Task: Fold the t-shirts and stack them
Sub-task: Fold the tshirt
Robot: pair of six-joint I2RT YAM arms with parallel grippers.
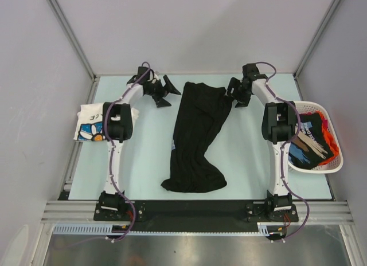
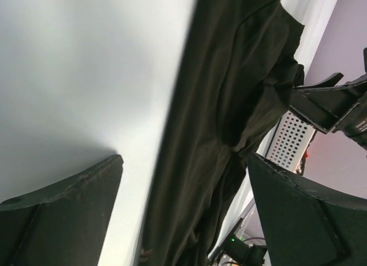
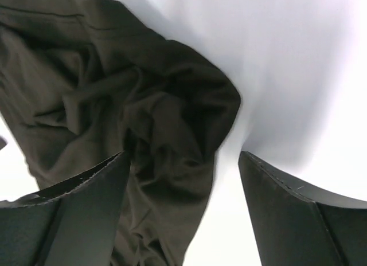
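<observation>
One black t-shirt (image 1: 195, 140) lies mid-table (image 1: 143, 157) as a long rumpled strip. It is narrow at the far end and flares toward the near edge. It is neither flat nor folded. The far-right corner is a lump of gathered folds.

Left gripper (image 1: 165, 94) sits just beside the far-left corner, spread wide with nothing in it. In its wrist view the shirt's edge runs beneath the gap between the fingers (image 2: 69, 208). Right gripper (image 1: 236, 95) hangs over the far-right corner, likewise released and empty, with the bunched cloth directly under the gap. I cannot tell whether either fingertip touches the fabric.

Judgement: the step in hand is pinching the two far corners to spread the shirt flat before any fold.
- Take a single layer at the hem on each side, not the whole lump on the right.
- Close both sides together.
- Lift low and draw the corners apart evenly, so the near end drags straight and does not twist.

White flower-print tee (image 1: 89, 125) lies folded at the left edge, partly under the left arm (image 1: 117, 122). Basket (image 1: 335, 163) at the right edge holds dark and orange tees (image 1: 312, 143). Most of the task looks to be ahead.
</observation>
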